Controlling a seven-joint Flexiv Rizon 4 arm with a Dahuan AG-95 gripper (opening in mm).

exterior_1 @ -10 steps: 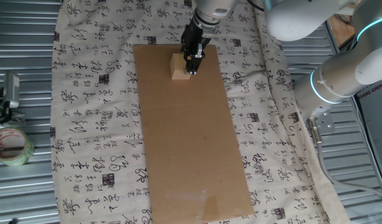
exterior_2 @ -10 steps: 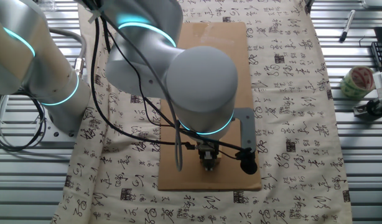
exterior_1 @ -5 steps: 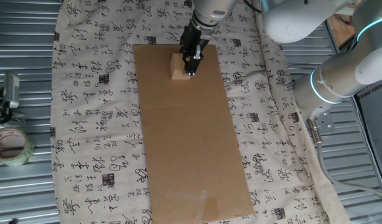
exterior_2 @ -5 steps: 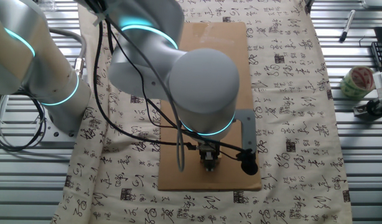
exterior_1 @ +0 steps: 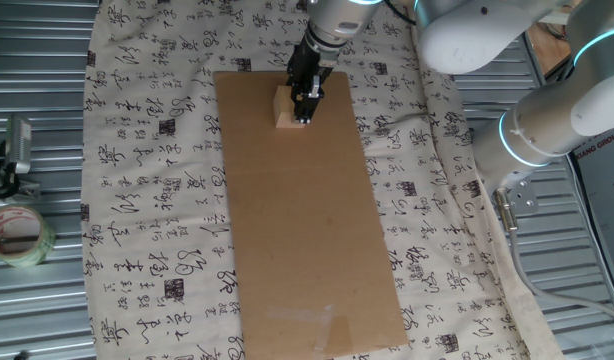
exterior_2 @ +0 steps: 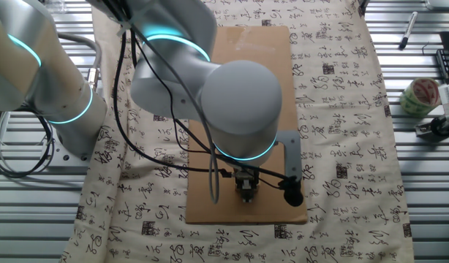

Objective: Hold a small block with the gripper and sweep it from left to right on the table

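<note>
Brown cardboard sheet (exterior_1: 307, 210): long, flat, laid lengthwise down the middle of the desk (exterior_1: 167, 200), on a cream cloth (exterior_1: 147, 140) printed with black calligraphy. The sheet's near end, close to the desk's near edge in one fixed view, carries a patch of clear tape (exterior_1: 322, 322).

Corrugated metal surround (exterior_1: 32, 120): borders the cloth on both long sides.

Tape roll (exterior_1: 15, 235): pale green with a red core, lying on the metal beyond the desk's left edge in one fixed view; shown also in the other fixed view (exterior_2: 419, 96).

Small block (exterior_1: 285, 108): pale tan wooden cube, resting on the cardboard near the sheet's far end, slightly toward its left edge. Hidden behind the arm in the other fixed view.

Gripper (exterior_1: 303, 110): narrow, black, pointing down at the block's right side. The fingers (exterior_1: 307, 98) are open at the small block, which shows mostly to their left. In the other fixed view the gripper (exterior_2: 246, 191) appears only as a small dark part beneath the wrist.

Robot arm (exterior_2: 210, 80): silver-grey, with cyan light rings, reaching over the far part of the desk in one fixed view; its base stands beside the desk's right edge there.

Black marker (exterior_2: 407, 31): lying on the metal surround in the other fixed view.
</note>
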